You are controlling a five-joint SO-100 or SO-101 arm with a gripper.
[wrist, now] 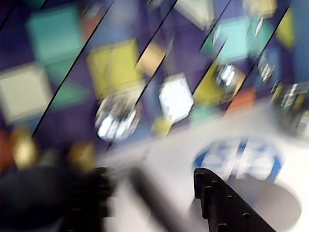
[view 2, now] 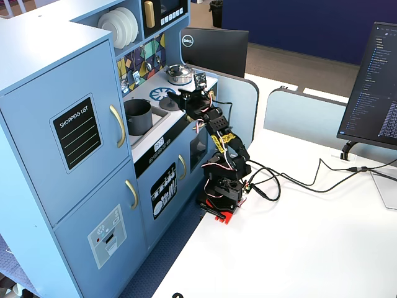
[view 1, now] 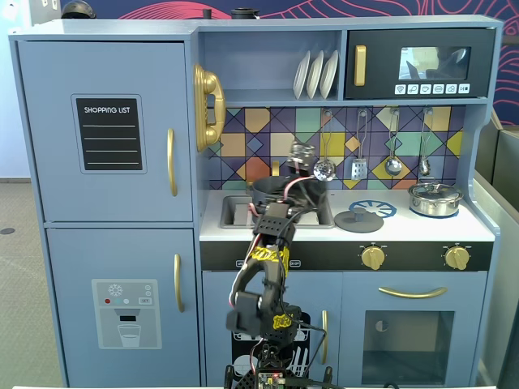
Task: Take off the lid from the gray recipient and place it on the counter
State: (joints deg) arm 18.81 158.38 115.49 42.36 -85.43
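Note:
The dark-gray lid [view 1: 358,220] lies flat on the white counter [view 1: 413,228], partly over the printed blue burner [view 1: 378,207], just right of the sink. The gray recipient [view 1: 266,188] stands uncovered in the sink basin [view 2: 138,116]. My gripper [wrist: 152,176] hovers over the counter between recipient and lid. It is open with nothing between its fingers. The wrist view is motion-blurred. It shows the lid [wrist: 275,205] behind the right finger [wrist: 222,203] and the dark recipient [wrist: 29,198] at the lower left. In a fixed view, the gripper [view 2: 184,96] hides part of the recipient.
A shiny silver lidded pot [view 1: 435,198] sits at the counter's right end. Utensils [view 1: 359,166] hang on the tiled backsplash above the counter. The recessed sink [view 1: 235,212] lies at the left. The arm's base [view 2: 220,198] stands on the white table in front of the kitchen.

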